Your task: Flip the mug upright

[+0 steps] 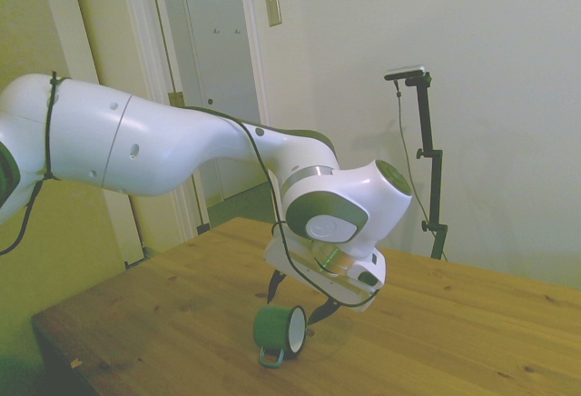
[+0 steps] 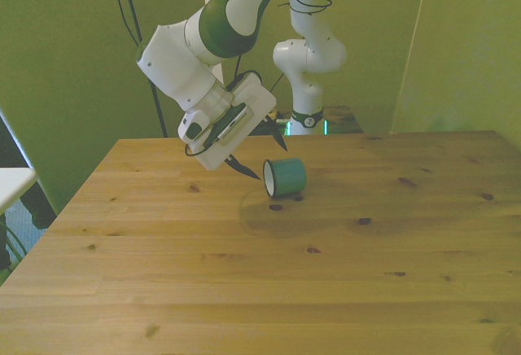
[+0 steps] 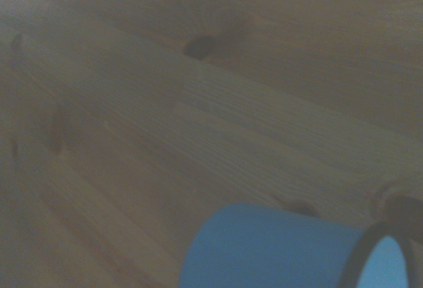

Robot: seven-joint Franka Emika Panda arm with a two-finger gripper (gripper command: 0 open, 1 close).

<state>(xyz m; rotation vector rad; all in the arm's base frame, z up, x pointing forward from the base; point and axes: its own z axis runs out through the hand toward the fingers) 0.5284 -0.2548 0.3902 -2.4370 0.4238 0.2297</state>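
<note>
Mug: the green enamel mug [image 1: 279, 331] lies on its side on the wooden table [image 2: 326, 273], white inside and dark rim facing the front view's left, loop handle down against the wood in the side view

My claw: my gripper [image 2: 262, 154] is tilted over and low, just beside the mug's open mouth; my fingers stand apart, holding nothing

My fingertips: one dark tip [image 2: 247, 169] sits close to the rim, whether touching I cannot tell

Wrist camera: blurred mug wall [image 3: 277, 248] and knotty planks
</note>
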